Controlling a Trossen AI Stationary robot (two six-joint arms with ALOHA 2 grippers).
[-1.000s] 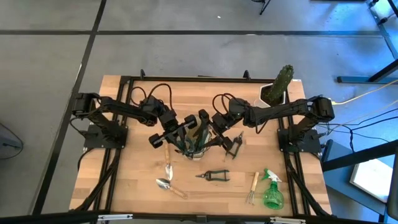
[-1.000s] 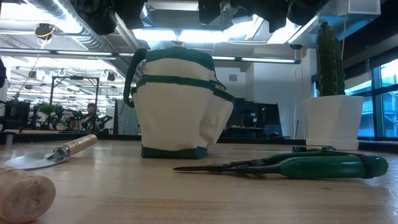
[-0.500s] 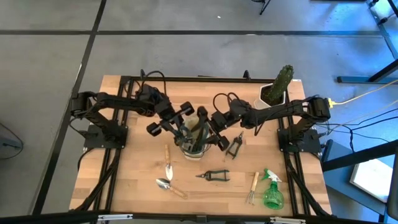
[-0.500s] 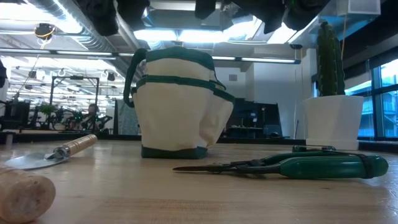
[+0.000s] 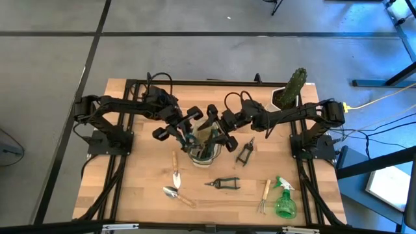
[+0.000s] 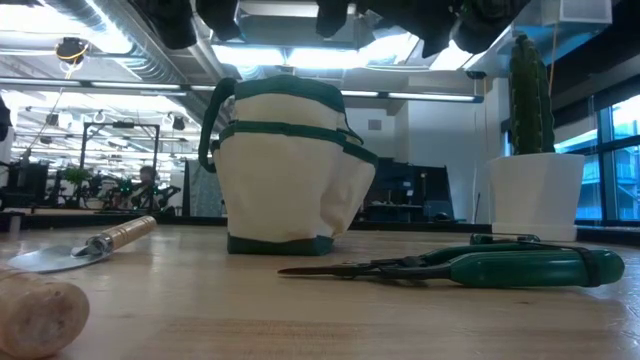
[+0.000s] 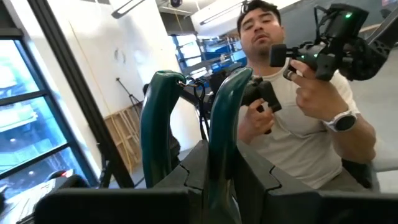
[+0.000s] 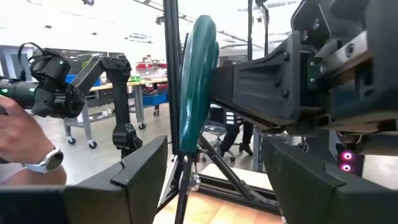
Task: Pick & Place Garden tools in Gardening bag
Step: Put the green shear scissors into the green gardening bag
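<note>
The beige and green gardening bag (image 5: 203,147) stands on its base at the table's middle; it also shows in the low view (image 6: 290,165). My left gripper (image 5: 181,132) is over the bag's left rim, shut on a pair of green-handled pruners. My right gripper (image 5: 218,132) is over the right rim, open, with a green handle (image 8: 198,74) of the held pruners standing between its fingers. Black shears (image 5: 246,151), green pruners (image 5: 223,184), two trowels (image 5: 175,174) (image 5: 177,194), a hand fork (image 5: 262,197) and the spray bottle (image 5: 284,200) lie on the table. My left gripper pinches the green-handled pruners between its two fingers, coming from the table's left. The held pruners' green handles stick out past the fingertips. The bag stands upright with its base on the table.
A cactus in a white pot (image 5: 290,91) stands at the far right corner. The pruners (image 6: 480,268) and a trowel (image 6: 90,248) lie near the front. A person with hand-held controllers (image 7: 298,93) shows beyond the table. Free board lies at the near left.
My left gripper has gone toward the table's far edge, over the bag's left rim. My right gripper has gone toward the table's far edge, away from the black shears and over the bag's right rim. The bag has stayed in place.
</note>
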